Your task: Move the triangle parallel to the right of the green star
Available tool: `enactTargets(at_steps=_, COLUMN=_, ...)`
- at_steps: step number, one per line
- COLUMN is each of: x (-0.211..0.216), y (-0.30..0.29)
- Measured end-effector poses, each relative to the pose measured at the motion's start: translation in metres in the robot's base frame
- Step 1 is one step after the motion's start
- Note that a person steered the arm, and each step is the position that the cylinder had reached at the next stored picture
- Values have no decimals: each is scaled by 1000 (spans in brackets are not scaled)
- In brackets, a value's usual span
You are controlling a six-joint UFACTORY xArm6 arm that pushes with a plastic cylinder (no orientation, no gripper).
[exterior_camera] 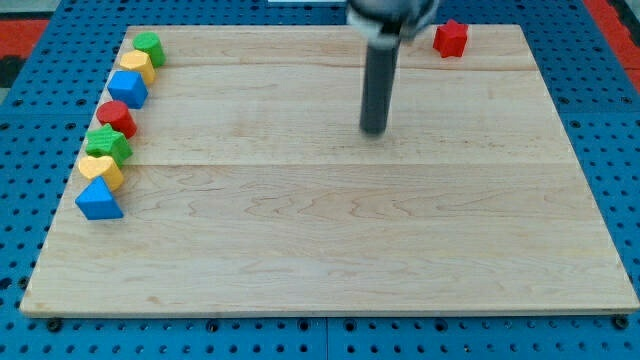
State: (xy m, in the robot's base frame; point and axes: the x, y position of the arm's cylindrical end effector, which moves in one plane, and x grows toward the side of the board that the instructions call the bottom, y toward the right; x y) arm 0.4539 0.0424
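A blue triangle (98, 200) lies at the board's left edge, lowest in a column of blocks. A green star (107, 145) sits two blocks above it in the same column, with a yellow block (102, 170) between them. My tip (373, 130) stands on the board in the upper middle, far to the right of both blocks and touching none.
The left column also holds a red block (117, 118), a blue block (128, 88), a yellow block (136, 66) and a green block (149, 47). A red star (450, 38) sits at the top right. The wooden board (330, 250) lies on a blue pegboard.
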Motion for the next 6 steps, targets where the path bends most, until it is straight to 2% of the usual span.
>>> enactTargets(at_steps=1, x=123, y=-91)
enactTargets(at_steps=2, x=162, y=-200)
enactTargets(at_steps=3, x=133, y=-316)
enactTargets(at_steps=4, x=87, y=-321)
enactTargets(at_steps=6, x=58, y=-294)
